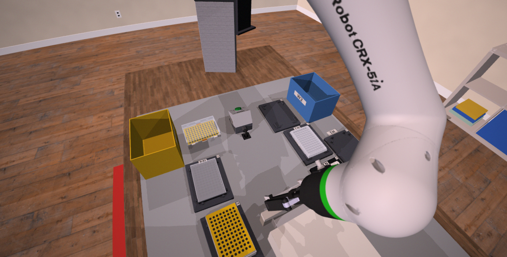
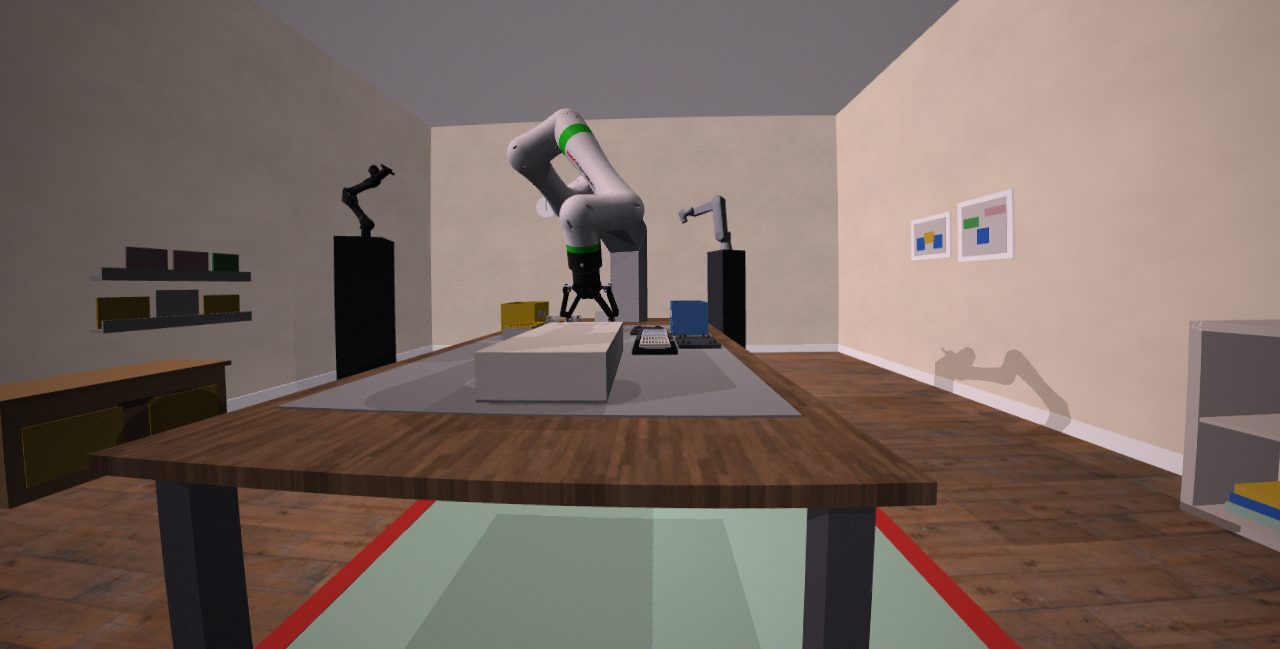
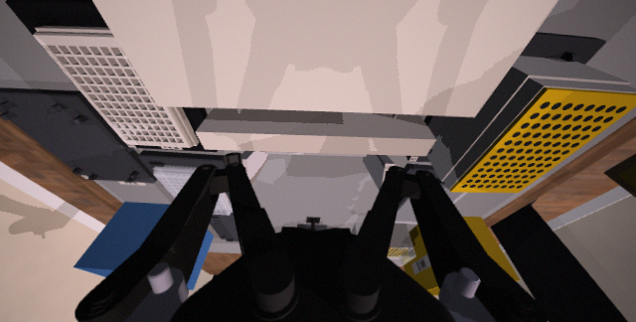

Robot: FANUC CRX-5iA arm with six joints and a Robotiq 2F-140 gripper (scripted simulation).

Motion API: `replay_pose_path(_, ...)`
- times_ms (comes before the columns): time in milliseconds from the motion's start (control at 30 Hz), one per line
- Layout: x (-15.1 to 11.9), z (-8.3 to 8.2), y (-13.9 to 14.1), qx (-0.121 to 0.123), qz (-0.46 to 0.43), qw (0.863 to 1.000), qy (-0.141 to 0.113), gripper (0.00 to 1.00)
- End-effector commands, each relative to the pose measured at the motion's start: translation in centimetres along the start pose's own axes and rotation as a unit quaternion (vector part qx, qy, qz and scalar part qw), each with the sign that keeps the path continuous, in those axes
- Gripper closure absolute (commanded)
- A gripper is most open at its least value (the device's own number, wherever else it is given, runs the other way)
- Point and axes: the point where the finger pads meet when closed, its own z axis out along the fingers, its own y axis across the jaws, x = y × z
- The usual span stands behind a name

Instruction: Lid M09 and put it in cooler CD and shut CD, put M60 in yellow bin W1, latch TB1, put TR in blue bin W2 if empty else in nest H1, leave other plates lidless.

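The cooler CD (image 1: 319, 236) is a beige box at the near end of the bench mat; it also shows in the exterior view (image 2: 550, 363). Its drawer handle (image 3: 318, 138) is a pale bar along the front. My gripper (image 3: 316, 148) is shut on this handle, one finger at each side of it, and in the top view the gripper (image 1: 272, 202) sits just above the bar. The white plate (image 1: 307, 141) lies in its nest. A grey plate (image 1: 207, 179) lies in another nest. The arm hides the nest behind my wrist.
The yellow bin W1 (image 1: 154, 141) and the blue bin W2 (image 1: 311, 96) stand at the far corners. The tip box TB1 (image 1: 200, 131) and the green DONE key (image 1: 237, 108) stand between them. A yellow tip rack (image 1: 228, 232) with dark holes sits left of the cooler. Two dark nests (image 1: 278, 115) (image 1: 342, 143) are empty.
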Motion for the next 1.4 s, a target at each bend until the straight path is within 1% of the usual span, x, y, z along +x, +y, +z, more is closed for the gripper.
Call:
replay_pose_path(0,-0.3,0.1,0.0,0.0,0.0,1.0,0.0,1.0)
replay_pose_path(1367,-4.3,2.0,0.0,0.0,0.0,1.0,0.0,1.0)
